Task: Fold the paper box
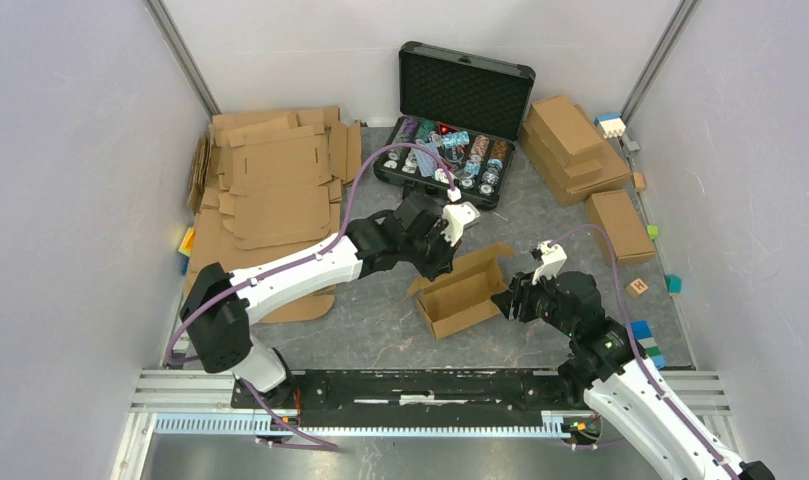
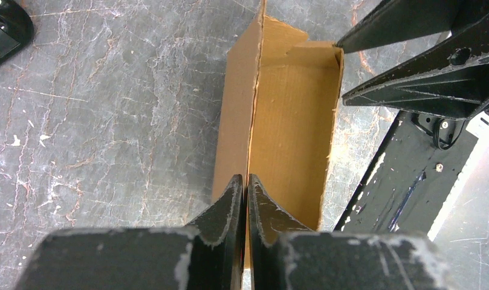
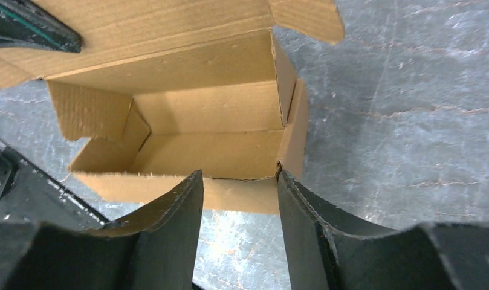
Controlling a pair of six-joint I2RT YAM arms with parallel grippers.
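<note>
Tightly, left gripper (image 2: 248,179) on paper box (image 2: 293,121) wall.

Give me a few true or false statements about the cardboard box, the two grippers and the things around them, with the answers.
1. The left gripper is pinching a wall of the box. True.
2. The right gripper is clamped shut on the box. False: its jaws stand apart at one end of the box.
3. The black case at the back is closed. False: its lid stands up and the inside shows.
4. Flat cardboard sheets lie piled at the far left. True.
5. The box is fully closed. False: its top is open and the inside is in view.
</note>
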